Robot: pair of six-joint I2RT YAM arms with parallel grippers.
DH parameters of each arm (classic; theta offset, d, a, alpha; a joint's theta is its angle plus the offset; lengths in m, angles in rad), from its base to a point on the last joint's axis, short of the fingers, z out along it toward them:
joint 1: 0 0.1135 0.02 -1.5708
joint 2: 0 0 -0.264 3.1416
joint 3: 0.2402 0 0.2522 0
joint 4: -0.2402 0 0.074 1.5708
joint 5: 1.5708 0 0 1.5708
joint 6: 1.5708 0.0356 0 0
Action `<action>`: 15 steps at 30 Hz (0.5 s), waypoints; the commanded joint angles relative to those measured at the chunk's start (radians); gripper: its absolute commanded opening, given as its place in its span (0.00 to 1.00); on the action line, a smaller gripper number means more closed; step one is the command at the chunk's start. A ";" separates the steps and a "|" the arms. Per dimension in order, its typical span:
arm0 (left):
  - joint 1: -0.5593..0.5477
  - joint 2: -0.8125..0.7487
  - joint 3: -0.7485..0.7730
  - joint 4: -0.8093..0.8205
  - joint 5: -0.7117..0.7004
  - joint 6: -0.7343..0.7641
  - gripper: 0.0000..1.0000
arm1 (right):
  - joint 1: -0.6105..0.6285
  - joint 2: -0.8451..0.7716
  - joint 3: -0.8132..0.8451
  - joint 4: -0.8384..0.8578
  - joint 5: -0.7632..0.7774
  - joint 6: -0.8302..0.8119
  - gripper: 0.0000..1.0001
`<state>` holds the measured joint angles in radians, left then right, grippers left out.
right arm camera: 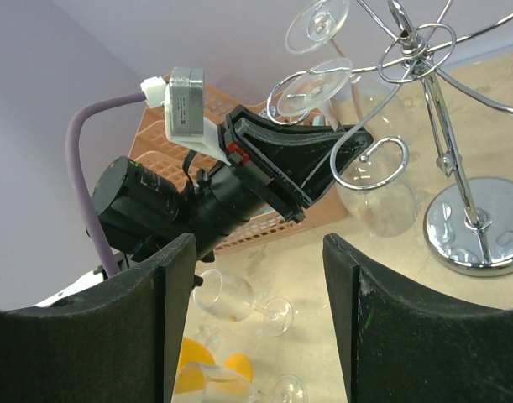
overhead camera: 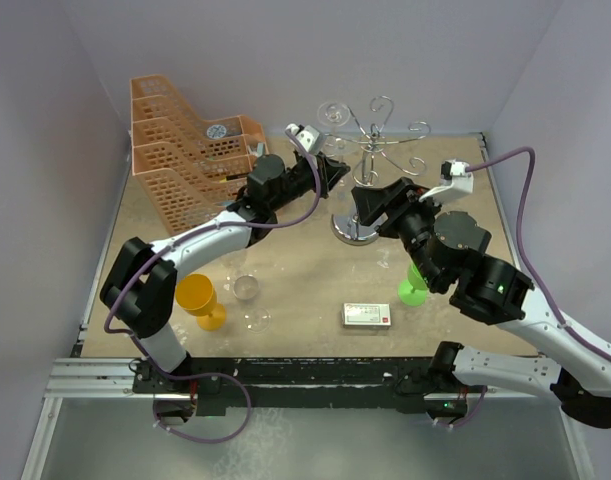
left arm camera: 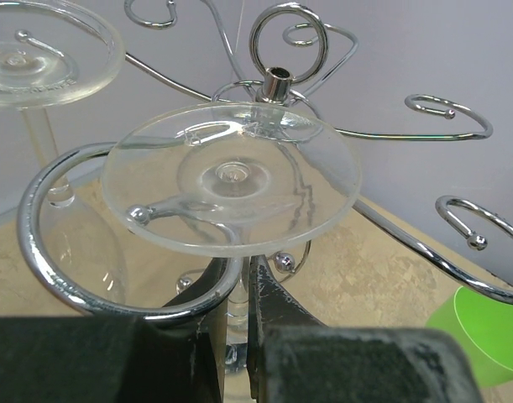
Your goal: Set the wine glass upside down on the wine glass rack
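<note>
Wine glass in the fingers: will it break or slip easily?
Probably fragile: the wine glass is thin and clear with a skinny stem. Likely slippery too, since the left fingers pinch only that smooth stem. If it slid, its wide foot might catch on the rack curl beneath it.

Robot lab cell: plain lilac walls (overhead camera: 45, 150) box in a small tabletop (overhead camera: 305, 272), aluminium extrusion rail (overhead camera: 85, 378) along the near edge.
</note>
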<state>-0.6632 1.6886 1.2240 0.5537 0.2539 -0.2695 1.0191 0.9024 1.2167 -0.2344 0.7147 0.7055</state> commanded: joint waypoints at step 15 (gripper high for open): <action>-0.022 -0.046 -0.045 0.138 -0.230 -0.008 0.00 | -0.002 -0.018 -0.023 0.017 -0.011 0.029 0.64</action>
<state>-0.6914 1.6882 1.1954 0.6090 0.1089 -0.2672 1.0191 0.9009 1.2003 -0.2359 0.7105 0.7170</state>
